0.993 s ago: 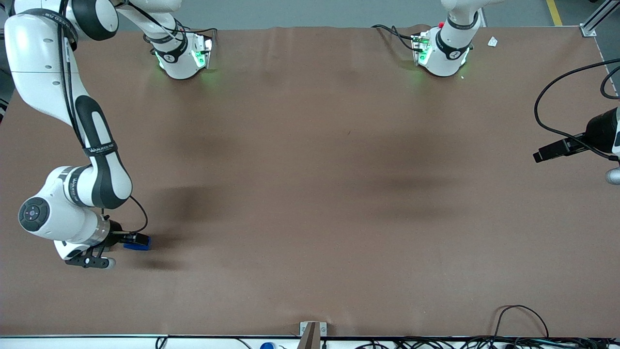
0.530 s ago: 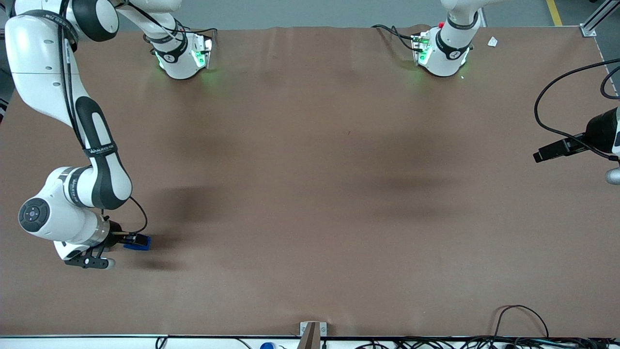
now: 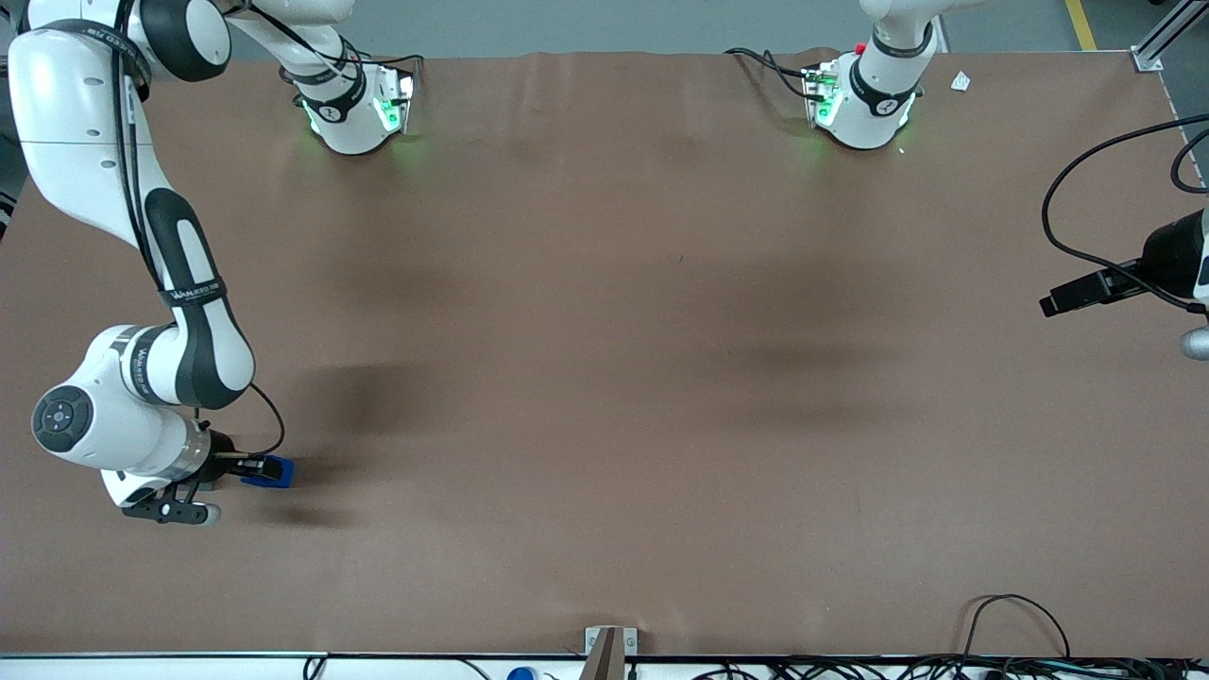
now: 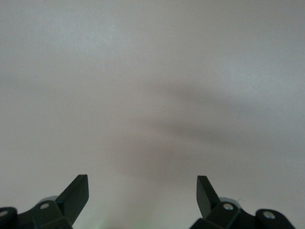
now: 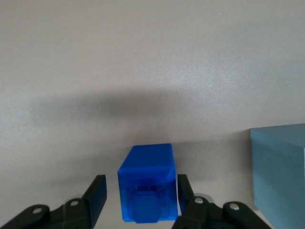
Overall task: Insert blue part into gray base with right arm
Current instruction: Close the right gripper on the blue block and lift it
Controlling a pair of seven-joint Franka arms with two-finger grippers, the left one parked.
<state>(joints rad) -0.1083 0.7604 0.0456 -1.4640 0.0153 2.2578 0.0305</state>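
The blue part (image 3: 272,470) lies on the brown table (image 3: 604,378) near the working arm's end, its stepped face turned toward the wrist camera. My right gripper (image 3: 247,466) is low over the table and open, with one finger on each side of the blue part (image 5: 147,164). One finger (image 5: 97,191) stands off from it by a small gap; the other sits close against its side. The gripper (image 5: 141,191) holds nothing. Beside the blue part stands the gray base (image 5: 279,171), cut off by the frame edge. In the front view the arm hides the gray base.
Both arm bases (image 3: 354,109) stand at the table's edge farthest from the front camera. A black gripper with a looping cable (image 3: 1100,288) reaches in at the parked arm's end. A metal bracket (image 3: 605,647) and cables (image 3: 1015,623) lie along the near edge.
The right arm's wrist has drifted slightly toward the working arm's end of the table. The blue part has not moved.
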